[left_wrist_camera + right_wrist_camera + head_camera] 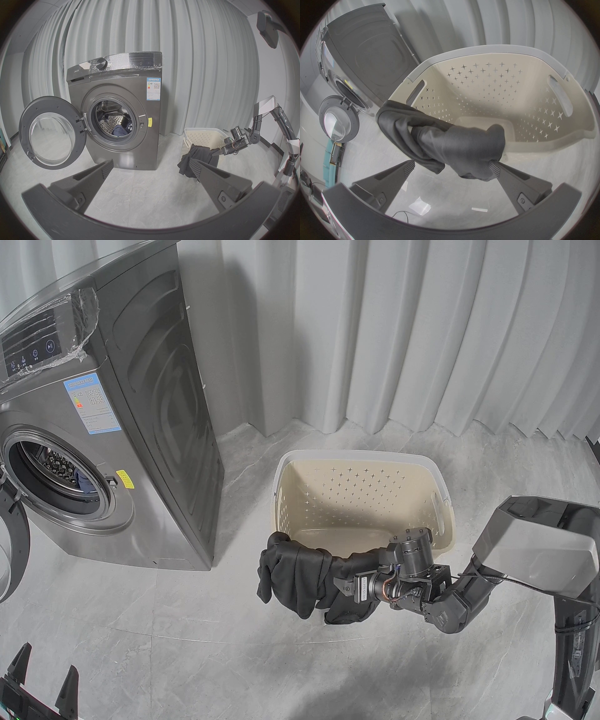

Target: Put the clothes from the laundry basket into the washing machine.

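- One dark garment (300,574) hangs over the near rim of the laundry basket (362,455). Part of it lies inside the basket and most of it hangs down the outside toward the floor (219,646).
- The right gripper (450,165) sits low at that rim, right against the garment. Its two fingers are spread wide apart, so nothing is clamped between them. The cloth bunches against the ribbed pad of one finger (494,167), while the other finger stands apart from it.
- The left gripper (150,162) is held well back from the work and faces the washing machine (153,140). Its fingers are also spread wide, with nothing between them.
- The washing machine stands on the floor to the left of the basket, near it but not touching.
- Its round door (51,132) is swung fully open to the side, leaving the drum mouth uncovered.
- A blue piece of clothing (120,130) lies in the bottom of the drum.
- The basket is cream with a pale rim and small star-shaped holes in its walls.
- A pleated white curtain (406,334) hangs behind both the machine and the basket.
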